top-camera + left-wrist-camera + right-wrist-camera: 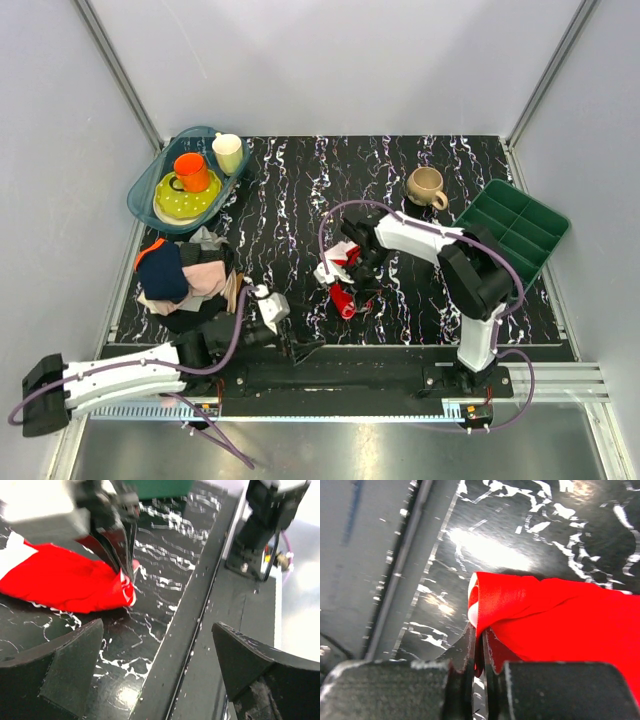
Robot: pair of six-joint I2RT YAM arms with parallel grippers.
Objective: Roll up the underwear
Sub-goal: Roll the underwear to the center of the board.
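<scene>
The red underwear (342, 298) lies bunched on the black marbled table near the middle front, with white trim showing on its left side. My right gripper (352, 268) reaches down onto it. In the right wrist view the right gripper (480, 639) is shut on a folded edge of the underwear (560, 620), with red cloth pinched between the two fingers. My left gripper (303, 349) hovers low over the table's front edge, left of the garment and apart from it. In the left wrist view the left gripper (157, 630) stands open and holds nothing, and the underwear (60, 582) lies ahead of it.
A pile of beige, pink and navy garments (185, 275) sits at the left. A teal tray (150, 185) at the back left holds a plate and cups. A brown mug (426, 187) and a green compartment tray (515, 228) are at the right. A dark rail (340, 378) runs along the front.
</scene>
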